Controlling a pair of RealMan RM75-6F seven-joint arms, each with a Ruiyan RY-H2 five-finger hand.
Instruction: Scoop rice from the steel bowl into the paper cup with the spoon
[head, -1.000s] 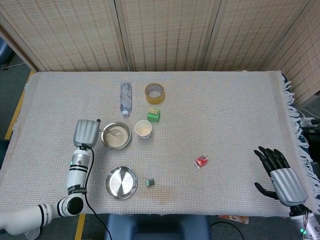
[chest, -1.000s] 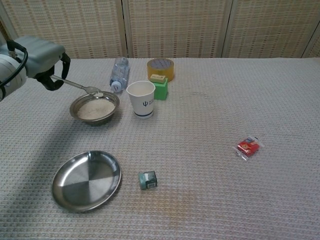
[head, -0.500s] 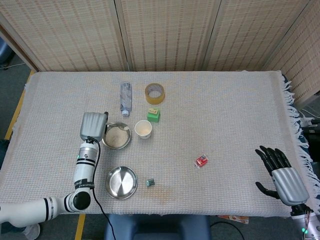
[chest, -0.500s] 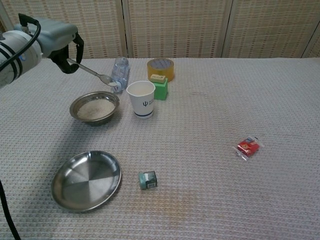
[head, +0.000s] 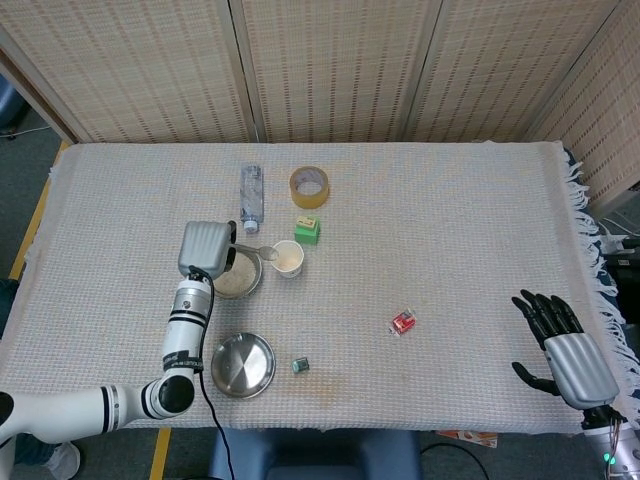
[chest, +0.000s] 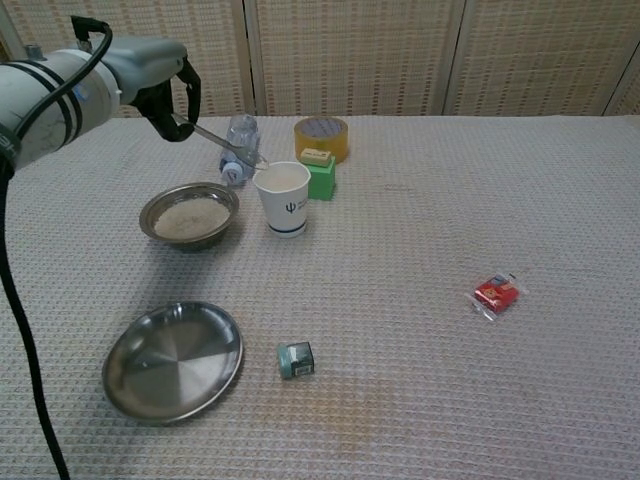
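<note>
My left hand (chest: 160, 82) (head: 207, 249) grips a metal spoon (chest: 225, 145) by its handle, raised above the table. The spoon's bowl (head: 267, 253) hangs at the left rim of the white paper cup (chest: 283, 198) (head: 287, 259). The steel bowl of rice (chest: 189, 215) (head: 240, 281) sits just left of the cup, below the hand. In the head view the hand covers part of the bowl. My right hand (head: 562, 346) hovers open above the table's near right corner, holding nothing.
An empty steel plate (chest: 172, 358) lies near the front left. A water bottle (chest: 238, 145), a tape roll (chest: 320, 135) and a green block (chest: 320, 175) stand behind the cup. A small teal box (chest: 295, 359) and a red packet (chest: 496, 295) lie further right.
My left hand has lifted the spoon out of the rice bowl and carried it right, up to the cup's rim. The right hand has stayed put.
</note>
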